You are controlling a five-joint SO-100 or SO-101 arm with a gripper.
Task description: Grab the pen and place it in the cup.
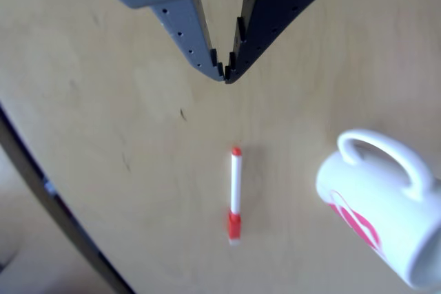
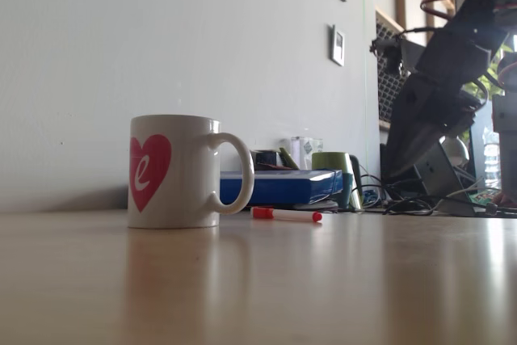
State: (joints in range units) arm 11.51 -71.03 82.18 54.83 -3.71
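While the gripper [image 1: 225, 74] hangs above the table [image 1: 103, 101] in the other view, its fingertips nearly meet, holding nothing; the pen [image 1: 235, 194] lies flat below, left of the cup [image 1: 386, 215]. Fixed view: pen [image 2: 286, 214] lies right of the upright cup [image 2: 174, 171], arm [image 2: 436, 103] behind.

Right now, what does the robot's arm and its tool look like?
In the other view the tool has two tapering fingers, one grey-blue, one near black, each with rows of small holes and stepped teeth on its inner edge. In the fixed view the arm is dark and blocky, with thin cables looping over its top.
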